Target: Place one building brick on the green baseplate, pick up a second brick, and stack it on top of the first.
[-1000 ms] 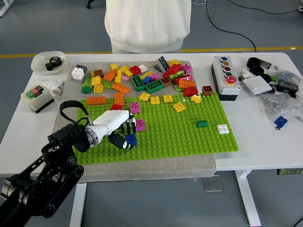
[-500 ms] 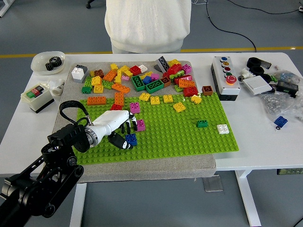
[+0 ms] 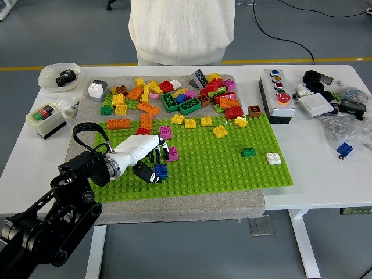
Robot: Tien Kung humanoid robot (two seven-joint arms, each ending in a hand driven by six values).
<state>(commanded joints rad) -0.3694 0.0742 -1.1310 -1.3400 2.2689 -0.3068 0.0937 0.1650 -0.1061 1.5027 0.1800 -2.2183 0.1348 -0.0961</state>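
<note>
Here the left hand (image 3: 152,161) curls over a blue brick (image 3: 160,170) near the baseplate (image 3: 232,168) edge, magenta brick (image 3: 172,153) just beyond, open studs rightward.

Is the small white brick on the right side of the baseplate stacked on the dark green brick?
No, the white brick sits alone beside the dark green brick.

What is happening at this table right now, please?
The robot's left hand is low over the green baseplate, its fingers curled down around a blue brick that sits on the plate, with a magenta brick right beside it. Many loose bricks lie in a pile along the far edge. A person in a white top stands behind the table, hands not visible. The right arm is out of view.
</note>
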